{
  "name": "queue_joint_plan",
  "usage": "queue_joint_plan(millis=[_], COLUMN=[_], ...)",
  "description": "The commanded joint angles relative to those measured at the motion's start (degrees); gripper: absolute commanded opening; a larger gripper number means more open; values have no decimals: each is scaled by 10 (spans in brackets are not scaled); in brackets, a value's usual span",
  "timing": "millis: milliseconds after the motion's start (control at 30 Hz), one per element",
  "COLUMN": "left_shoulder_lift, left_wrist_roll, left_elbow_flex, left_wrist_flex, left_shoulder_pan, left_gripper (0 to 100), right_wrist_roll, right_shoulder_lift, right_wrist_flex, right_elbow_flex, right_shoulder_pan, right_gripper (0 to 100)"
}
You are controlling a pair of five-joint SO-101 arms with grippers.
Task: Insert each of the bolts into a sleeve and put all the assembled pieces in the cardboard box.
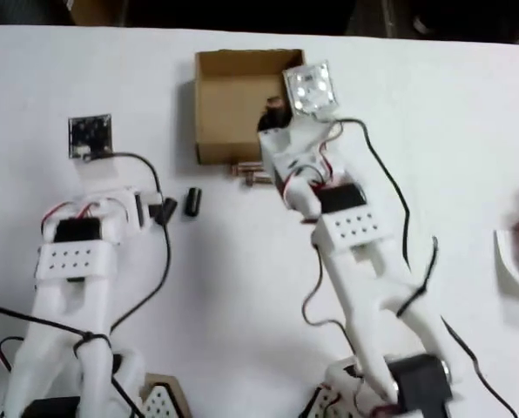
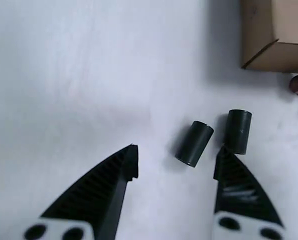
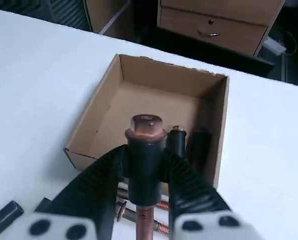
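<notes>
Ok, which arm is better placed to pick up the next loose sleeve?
Left. The left gripper is open right beside two loose sleeves; the right gripper is shut on an assembled bolt and sleeve by the cardboard box.

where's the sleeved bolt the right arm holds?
Right wrist view: the sleeved bolt is clamped in the right gripper, before the near wall of the cardboard box, over the loose bolts.
</notes>
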Motion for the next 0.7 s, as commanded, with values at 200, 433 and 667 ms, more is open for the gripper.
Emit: queue_joint_plan(millis=[200,433,667], left_shoulder_lift=[-18,-16,-17], left_wrist_roll=[3,2,1], left_elbow_flex=[50,52,70], left_wrist_flex=[-73,-69,-72], left_shoulder_pan=[-7,-7,-4], left_gripper=[256,256,256], right_wrist_roll=[7,7,7], right_shoulder_lift=[233,382,516], right_wrist_flex=[101,164,197], right_elbow_flex=[-313,-501,-653], right_shoulder_pan=[-5,-4,7], right_gripper=[19,19,19])
